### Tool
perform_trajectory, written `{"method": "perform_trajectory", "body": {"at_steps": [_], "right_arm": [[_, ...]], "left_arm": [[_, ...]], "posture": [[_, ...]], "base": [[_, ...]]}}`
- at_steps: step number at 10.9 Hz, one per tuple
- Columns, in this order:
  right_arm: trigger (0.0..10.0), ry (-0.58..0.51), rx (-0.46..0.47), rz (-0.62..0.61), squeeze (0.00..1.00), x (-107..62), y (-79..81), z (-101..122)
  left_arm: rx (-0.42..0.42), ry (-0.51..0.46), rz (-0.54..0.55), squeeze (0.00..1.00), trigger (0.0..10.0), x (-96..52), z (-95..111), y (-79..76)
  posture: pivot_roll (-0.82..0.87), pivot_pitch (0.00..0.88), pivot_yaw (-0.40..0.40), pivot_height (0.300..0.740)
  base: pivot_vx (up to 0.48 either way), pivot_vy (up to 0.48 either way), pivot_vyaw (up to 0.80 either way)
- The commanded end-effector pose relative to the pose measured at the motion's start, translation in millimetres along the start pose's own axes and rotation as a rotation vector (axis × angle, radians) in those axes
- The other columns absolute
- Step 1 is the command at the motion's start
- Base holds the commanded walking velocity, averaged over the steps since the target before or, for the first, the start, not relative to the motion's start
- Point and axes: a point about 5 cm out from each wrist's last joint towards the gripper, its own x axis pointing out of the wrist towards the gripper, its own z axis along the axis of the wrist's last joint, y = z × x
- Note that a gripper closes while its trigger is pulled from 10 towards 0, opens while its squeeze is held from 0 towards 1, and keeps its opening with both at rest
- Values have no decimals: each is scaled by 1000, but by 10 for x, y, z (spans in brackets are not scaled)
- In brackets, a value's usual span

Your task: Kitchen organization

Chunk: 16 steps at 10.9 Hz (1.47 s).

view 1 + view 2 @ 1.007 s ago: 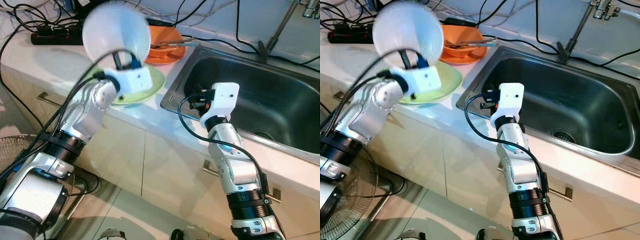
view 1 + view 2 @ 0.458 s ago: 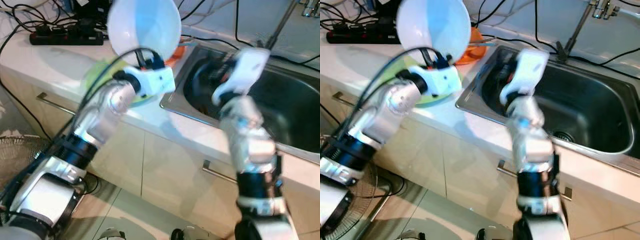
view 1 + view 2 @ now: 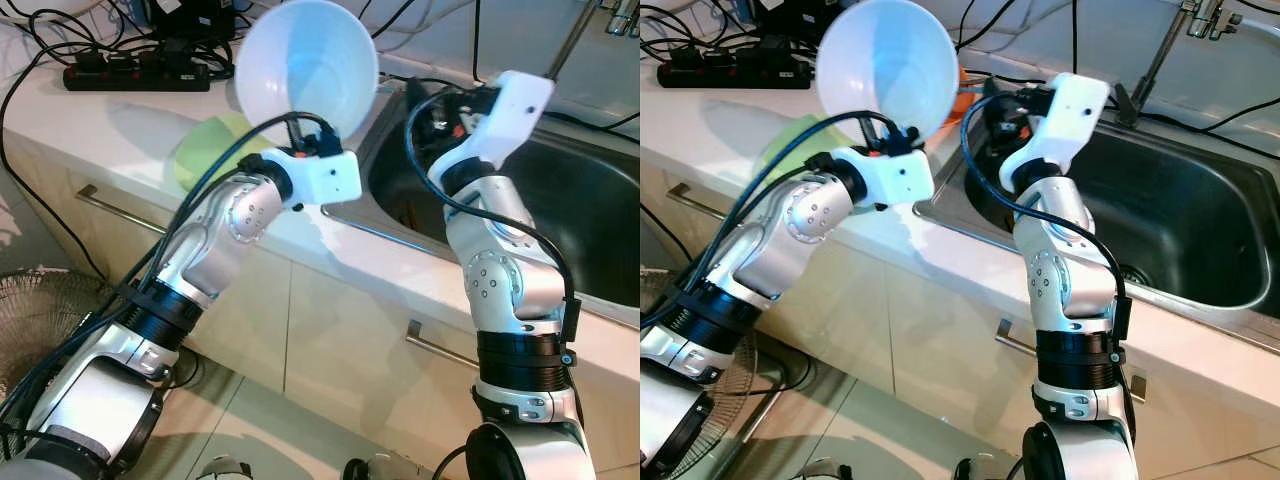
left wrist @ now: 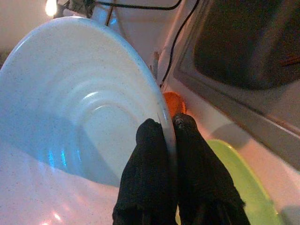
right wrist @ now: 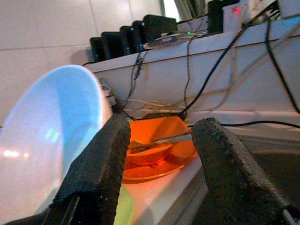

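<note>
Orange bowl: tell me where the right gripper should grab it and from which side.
Probably the orange bowl's near rim, from the sink side. The open right gripper already faces it, the bowl sits upright on the counter, and something thin rests across its top. The white bowl, pinched at its rim by the left gripper, crowds the other side.

A black power strip [image 3: 135,76] lies at the back of the pale worktop [image 3: 90,125], with black cables [image 3: 40,25] tangled around and behind it. A floor fan's wire guard [image 3: 40,310] stands low beside the cream cabinet doors [image 3: 350,340], which carry slim metal handles [image 3: 110,205]. A thin metal tap stem [image 3: 1150,70] rises behind the basin, near the white wall.
</note>
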Motion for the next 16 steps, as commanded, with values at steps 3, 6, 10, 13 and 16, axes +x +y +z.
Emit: {"method": "perform_trajectory", "body": {"at_steps": [3,6,10,13,16], "right_arm": [[10000,3,23,64,0,-8,101,54],[10000,21,27,79,0,-14,133,31],[10000,41,22,75,0,-14,137,-4],[9882,52,19,37,0,-11,90,-36],[0,55,24,27,0,-6,80,-40]], "left_arm": [[20,-68,-7,0,10000,-1,149,0],[14,-105,-36,0,10000,6,219,-35],[6,-156,-41,0,10000,20,321,-42],[22,-196,-16,0,10000,9,380,-19],[23,-200,-16,0,10000,3,376,-14]], "posture": [[-46,2,-62,719],[-43,0,-62,719],[-40,6,-64,719],[-39,10,-64,719],[-38,18,-65,719]], "base": [[0,0,0],[0,0,0],[0,0,0],[0,0,0],[0,0,0]]}}
